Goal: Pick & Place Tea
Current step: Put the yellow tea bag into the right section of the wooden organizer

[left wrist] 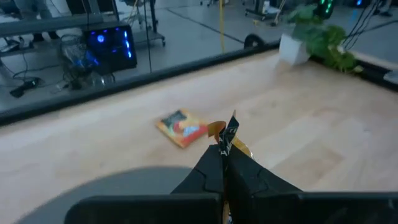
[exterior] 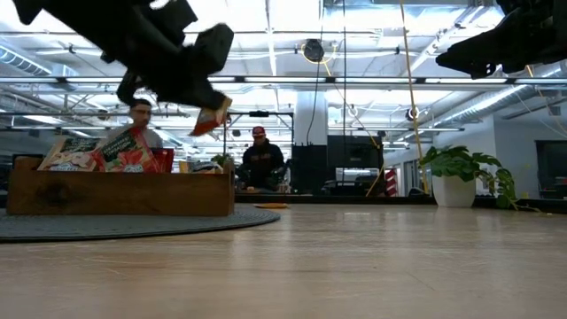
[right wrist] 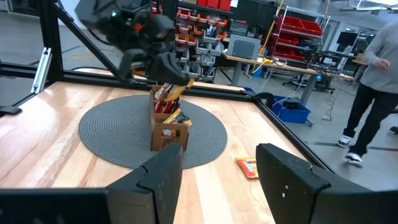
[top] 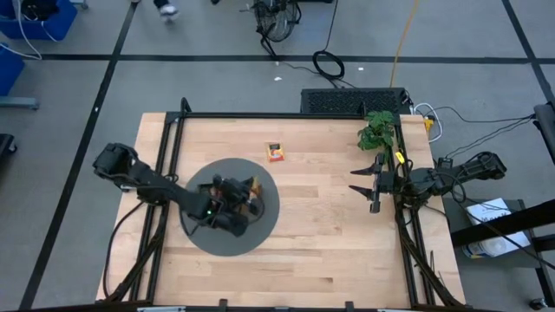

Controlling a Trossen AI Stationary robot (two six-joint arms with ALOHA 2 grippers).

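A brown wooden tray (exterior: 120, 192) holding several tea packets (exterior: 97, 151) stands on a round grey mat (top: 260, 232) at the table's left. My left gripper (top: 252, 194) hovers above the tray's right end, shut on one orange-yellow tea packet (exterior: 211, 118). Another orange tea packet (top: 276, 152) lies flat on the wood toward the far edge, also seen in the left wrist view (left wrist: 182, 127). My right gripper (top: 364, 182) waits open, raised at the table's right side, with nothing between its fingers (right wrist: 160, 177). My left gripper pinches the tea packet between its two shut fingers (left wrist: 214, 167), and the packet's free part (left wrist: 231, 132) sticks out beyond the fingertips, seen edge-on. The fingers slant slightly downward, pointing toward the table's right. The packet is tilted and lifted clear above the tray.
A potted plant (top: 377, 132) stands at the far right corner. Black frame rails (top: 173, 147) run along the table's edges. Bare wood lies between the mat and the right arm. People (exterior: 259, 159) are in the room beyond the table.
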